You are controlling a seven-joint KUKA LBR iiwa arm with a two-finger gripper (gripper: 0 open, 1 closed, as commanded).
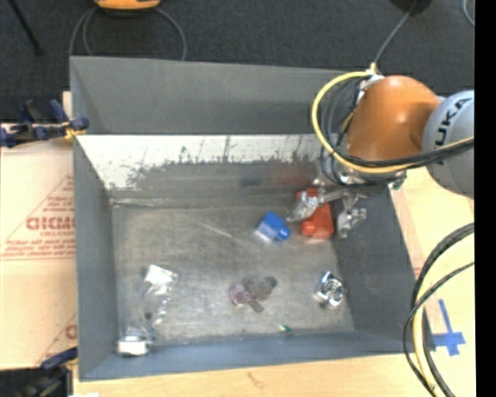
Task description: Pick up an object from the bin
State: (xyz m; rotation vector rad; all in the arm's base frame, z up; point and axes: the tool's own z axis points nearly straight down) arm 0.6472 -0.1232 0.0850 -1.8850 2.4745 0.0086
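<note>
My gripper (326, 214) is low in the bin's back right part, open. One metal finger (302, 208) stands left of a small red-orange block (318, 225) and the other to its right. The block lies on the bin floor between them; whether either finger touches it I cannot tell. A small blue block with a white end (272, 227) lies just left of the left finger. A crumpled silver piece (329, 290) lies nearer the front, below the gripper.
A purplish clear thing (253, 292) lies at the front middle. Clear plastic bits (155, 281) and a white cap (132, 346) lie at the front left. The bin's right wall is close beside the gripper.
</note>
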